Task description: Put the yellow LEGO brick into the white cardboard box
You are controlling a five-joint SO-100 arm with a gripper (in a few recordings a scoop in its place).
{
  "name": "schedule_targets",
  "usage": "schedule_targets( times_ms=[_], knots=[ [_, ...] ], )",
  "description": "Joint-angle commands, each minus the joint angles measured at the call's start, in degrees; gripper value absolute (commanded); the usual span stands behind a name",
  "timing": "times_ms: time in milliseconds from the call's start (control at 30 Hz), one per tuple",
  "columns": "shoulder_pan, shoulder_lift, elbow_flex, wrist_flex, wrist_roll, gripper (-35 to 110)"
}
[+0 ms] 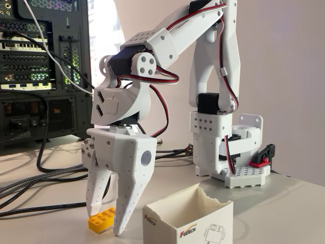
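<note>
In the fixed view the white arm [167, 46] reached down from its base [226, 147] at the right rear and pointed its end effector [109, 216] straight at the desk [284, 208]. The two white fingers [129, 203] hung nearly vertical, tips at or just above the desk surface, with a gap between them. The brick [101, 220] sat in that gap, low on the desk at the picture's lower left. The fingers stood apart, one on each side of the brick; the near finger covered the brick's right end, so whether either finger pressed on it could not be told. The end effector looked spread around the brick rather than clenched.

The brick lay flat on the desk with its studs up. Its long axis ran from the lower left toward the upper right of the picture, going in between the fingers, so one short end faced the camera's left and the other was hidden behind the near finger.

The box [189, 218] stood on the desk to the right of the end effector, near it but apart, its open top up and its rim uneven. Its front wall bore a red-black logo [184, 235] and a grey line drawing.

Dark cables [45, 178] trailed over the desk at the left, and a black computer case [43, 66] stood behind them.
</note>
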Motion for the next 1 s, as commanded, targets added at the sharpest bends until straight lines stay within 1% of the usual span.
schedule_targets(
  times_ms=[0,300,333,433,533,633,667,800,867,967],
  knots=[
    [1.1,2.2,-4.4,1.6,-0.9,14],
    [1.9,2.4,-5.4,3.4,-2.5,12],
    [2.0,2.4,-5.4,3.4,-2.6,11],
    [2.3,2.5,-5.4,3.4,-2.9,-1],
    [2.5,2.5,-5.7,3.7,-3.4,-2],
    [2.6,2.5,-6.0,4.2,-3.8,-6],
    [2.6,2.5,-6.2,4.5,-3.9,-9],
    [2.8,2.6,-6.8,5.2,-4.7,-9],
    [2.8,3.1,-8.0,6.9,-5.7,-9],
    [2.6,5.6,-12.3,12.7,-8.0,-9]
  ],
)
